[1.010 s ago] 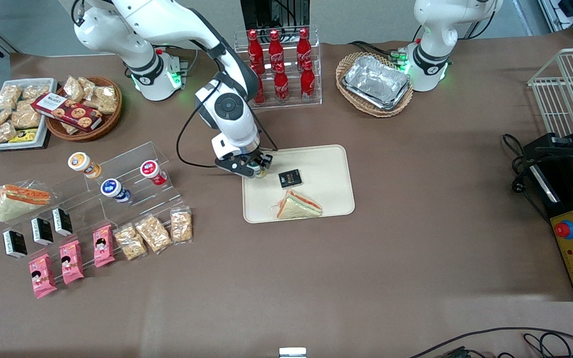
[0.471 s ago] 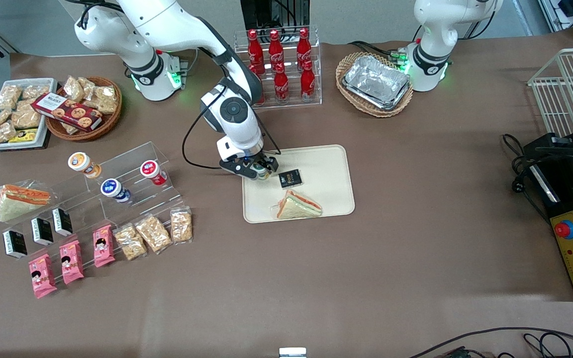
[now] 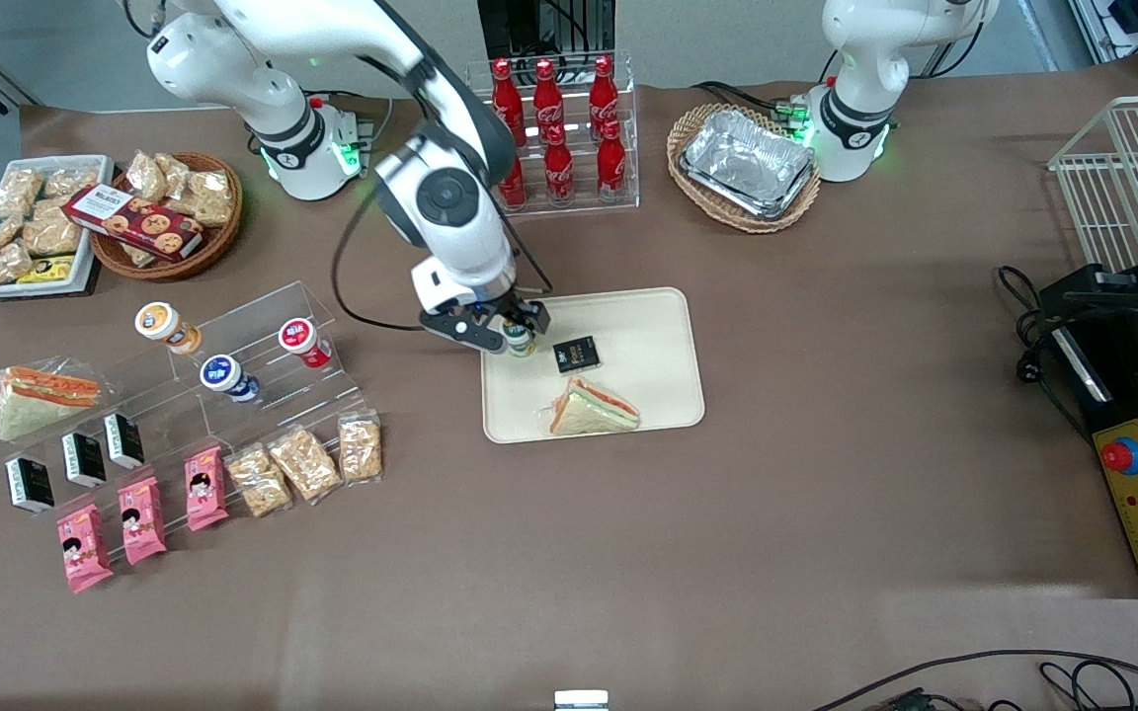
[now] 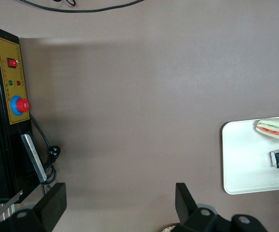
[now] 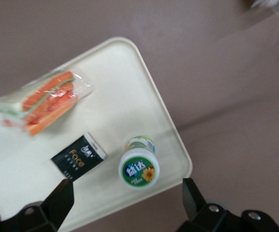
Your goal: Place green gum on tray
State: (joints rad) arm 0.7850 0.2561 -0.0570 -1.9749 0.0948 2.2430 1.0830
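The green gum stands upright on the cream tray, at the tray corner nearest the working arm's base. In the right wrist view its green, white-rimmed lid faces the camera, close to the tray's rounded corner. My right gripper is open and hovers just above the gum; its two dark fingers stand wide apart on either side of the canister without touching it. Nothing is held.
A wrapped sandwich and a small black packet lie on the tray beside the gum. A rack of red cola bottles stands farther from the camera. A clear stand with other gum canisters and snacks is toward the working arm's end.
The gripper carried the gum over the tray corner, then opened and rose. The gum now stands free on the tray.
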